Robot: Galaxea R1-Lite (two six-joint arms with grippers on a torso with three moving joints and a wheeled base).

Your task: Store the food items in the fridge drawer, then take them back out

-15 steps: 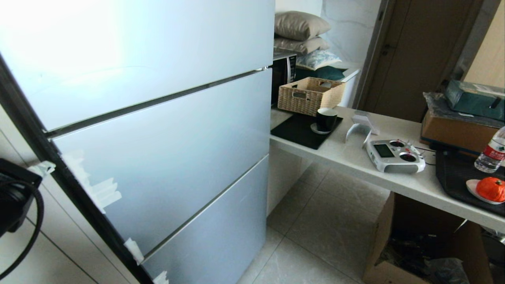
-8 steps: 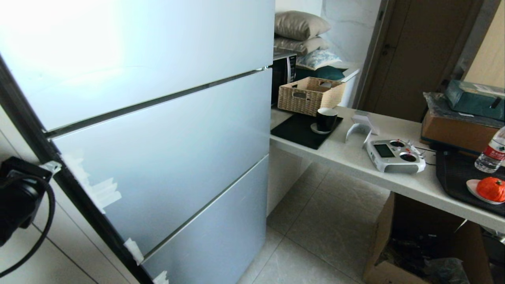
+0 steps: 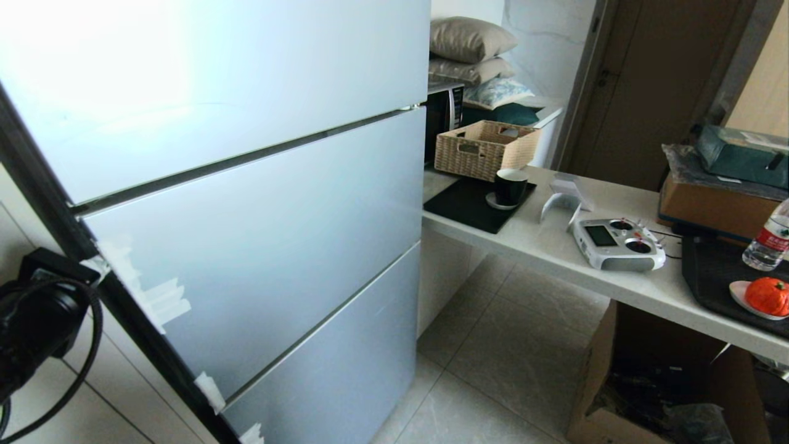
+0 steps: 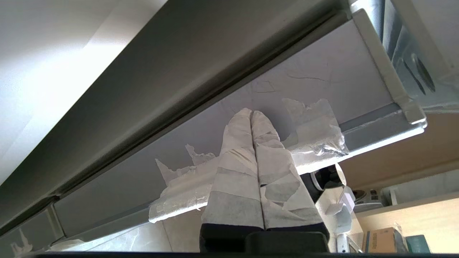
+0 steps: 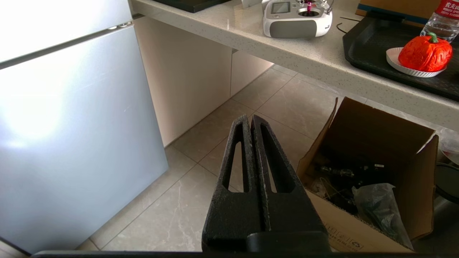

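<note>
one orange-red food item point(image 3: 766, 295), one water bottle point(image 3: 768, 237), one cup point(image 3: 510, 186), perhaps three pillows point(image 3: 470, 39)

A grey-white radio controller with two stick wells point(image 5: 296, 18) sits on the speckled pale stone counter point(image 5: 229, 32), beyond and above the right gripper's tips. An open brown cardboard box point(image 5: 373, 172) stands on the tiled floor point(image 5: 179, 211) just beside them.

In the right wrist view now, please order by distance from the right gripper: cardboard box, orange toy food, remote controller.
From the right gripper:
1. Cardboard box, on the floor beside it.
2. Remote controller, on the counter.
3. Orange toy food, on a plate; too close to the controller to rank.
</note>
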